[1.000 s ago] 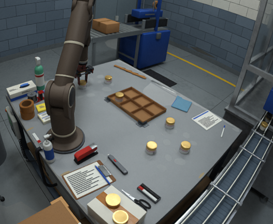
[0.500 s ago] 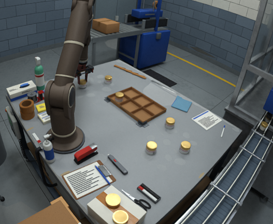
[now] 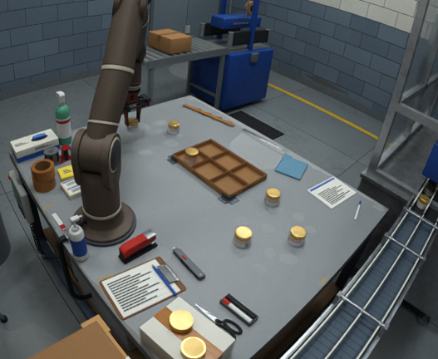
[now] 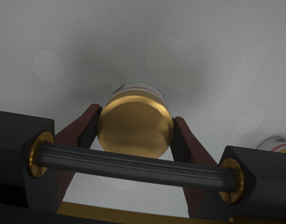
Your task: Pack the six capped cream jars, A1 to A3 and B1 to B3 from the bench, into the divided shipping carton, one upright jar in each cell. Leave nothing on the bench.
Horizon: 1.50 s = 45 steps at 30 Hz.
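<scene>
A gold-capped cream jar (image 3: 133, 122) (image 4: 135, 128) is held upright just above the bench near its far left corner, gripped at the cap by my closed gripper (image 3: 134, 118) (image 4: 135, 133). Another jar (image 3: 173, 126) (image 4: 276, 144) stands on the bench just to its right. The brown divided carton (image 3: 219, 167) lies mid-bench with one jar (image 3: 191, 155) upright in its far left cell; the other cells are empty. Three more jars stand on the near right of the bench: one (image 3: 272, 197) beside the carton's near corner, two (image 3: 243, 237) (image 3: 297, 236) closer to the front edge.
A white box (image 3: 185, 336) with two gold lids sits at the front edge, beside scissors (image 3: 222, 321) and a clipboard (image 3: 142, 286). A stapler (image 3: 137, 245) and utility knife (image 3: 189, 263) lie near the arm's base (image 3: 104, 222). A blue cloth (image 3: 291, 166) and wooden ruler (image 3: 208, 114) lie beyond the carton.
</scene>
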Motion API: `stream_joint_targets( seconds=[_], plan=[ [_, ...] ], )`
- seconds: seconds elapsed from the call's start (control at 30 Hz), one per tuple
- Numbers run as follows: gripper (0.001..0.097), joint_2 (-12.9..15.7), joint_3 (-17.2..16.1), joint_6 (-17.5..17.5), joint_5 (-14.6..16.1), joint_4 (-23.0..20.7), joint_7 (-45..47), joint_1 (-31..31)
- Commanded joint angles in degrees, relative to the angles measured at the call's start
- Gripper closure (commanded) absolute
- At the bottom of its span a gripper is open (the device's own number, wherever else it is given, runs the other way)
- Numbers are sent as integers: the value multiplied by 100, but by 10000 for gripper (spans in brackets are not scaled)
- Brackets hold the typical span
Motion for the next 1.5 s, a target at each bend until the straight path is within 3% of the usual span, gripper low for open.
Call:
stream_joint_targets(
  seconds=[0.0,0.2,0.37,0.63,0.97,1.23,1.47],
  plan=[
    [966,-8,-2,10,-2,-6,2,1],
    [966,-37,-8,55,-14,-21,11,6],
    [966,-372,-69,579,-135,-238,111,58],
    [966,-394,-48,578,-151,-195,298,226],
    [966,-419,133,565,-249,-185,1795,1519],
    [966,-120,322,768,-315,-705,3264,2723],
    [966,119,395,943,-338,-1125,3895,3219]
  ],
)
